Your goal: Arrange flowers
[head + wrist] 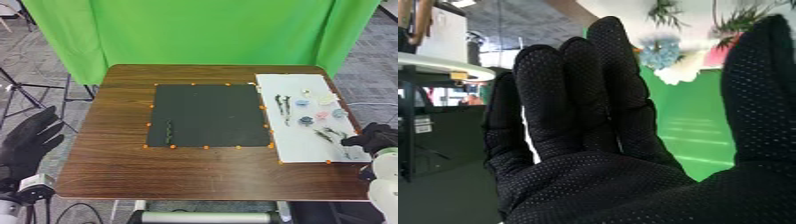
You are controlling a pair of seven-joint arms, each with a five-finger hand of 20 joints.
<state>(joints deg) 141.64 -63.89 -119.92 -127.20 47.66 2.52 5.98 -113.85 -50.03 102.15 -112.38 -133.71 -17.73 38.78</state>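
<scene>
In the head view my left hand [31, 140] is open beyond the table's left edge, away from the flowers. My right hand [378, 138] is at the white sheet's right edge, beside green stems [330, 135]. The right wrist view has my right hand [593, 175] with straight fingers, holding nothing; a blue flower [659, 52] and a white flower [680, 69] are beyond it. On the white sheet [298, 147] lie a pink flower [321, 114], several blue flowers [302, 102], a white flower [327, 98] and dark green stems [282, 104]. One green stem [169, 132] lies on the black sheet [209, 112].
Small orange markers [206, 147] line the black sheet on the brown table [169, 175]. A green curtain [213, 35] hangs behind the table. A tripod [35, 95] stands on the floor to the left.
</scene>
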